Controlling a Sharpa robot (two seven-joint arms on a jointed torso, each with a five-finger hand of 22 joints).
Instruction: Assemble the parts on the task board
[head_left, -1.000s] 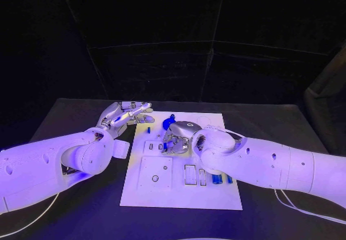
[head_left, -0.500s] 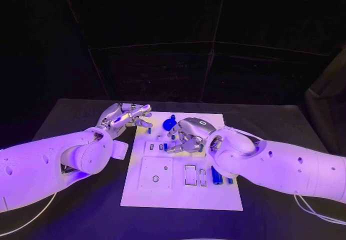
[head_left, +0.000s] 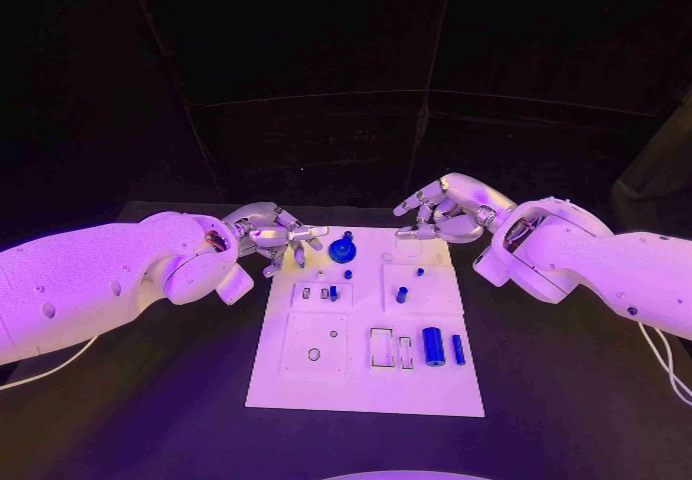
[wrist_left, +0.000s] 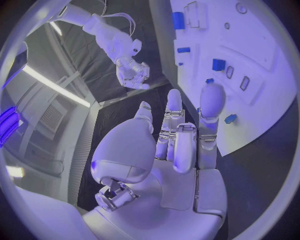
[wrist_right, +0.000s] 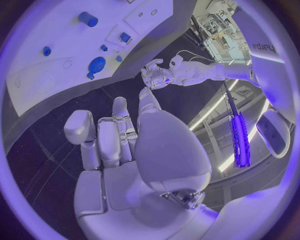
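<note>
— Hands? Left hand hovered at the task board's far left corner, right hand beyond its far right corner; both loose-fingered, gripping nothing.
— Parts? Lay scattered over the board: round blue part near far edge, blue cylinder toward right edge.

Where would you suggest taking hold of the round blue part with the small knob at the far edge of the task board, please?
Probably by the small knob on the round blue part, pinched from above. The disc looks low on the task board, leaving little rim to catch, while the knob stands proud. The left hand is open right beside it; the right hand, also open, hangs further off.
</note>
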